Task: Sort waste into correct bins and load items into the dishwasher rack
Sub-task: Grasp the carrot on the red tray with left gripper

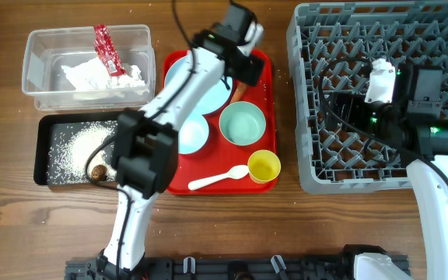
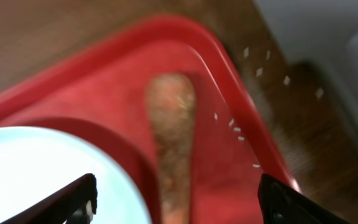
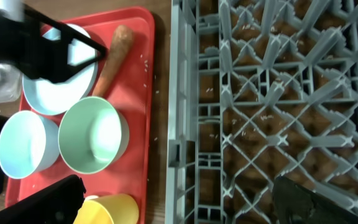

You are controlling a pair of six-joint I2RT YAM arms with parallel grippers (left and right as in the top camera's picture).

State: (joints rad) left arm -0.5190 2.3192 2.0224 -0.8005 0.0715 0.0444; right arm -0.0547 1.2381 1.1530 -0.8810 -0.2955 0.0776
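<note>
Overhead first: your left gripper [image 1: 243, 76] sits at the upper right corner of the red tray [image 1: 176, 175], hard by its rim. Only a narrow strip of bare table [image 1: 283, 101] separates the tray from the dishwasher rack [image 1: 309, 155].

At upper left, the clear tub [image 1: 36, 70] holds one red wrapper [image 1: 107, 50] and the tissue [image 1: 99, 76]. Below it, the black tub [image 1: 43, 155] holds the white grains [image 1: 72, 144] and one brown scrap [image 1: 98, 173].

On the tray you've got one plate [image 1: 179, 78], two bowls, light blue [image 1: 191, 134] and pale green [image 1: 243, 124], one yellow cup [image 1: 264, 166], one spoon [image 1: 218, 179] and one carrot [image 1: 238, 93].

Left wrist (blurry, mind): the jaws are spread and the carrot [image 2: 173, 124] lies between them, beside the plate's edge. Whether it's touching, you can't tell. Loose grains dot the tray rim and the wood.

Right wrist: your right gripper [image 3: 179, 199] is spread wide and empty over the rack's left edge [image 3: 179, 93], with no dishes among the pegs in view.
</note>
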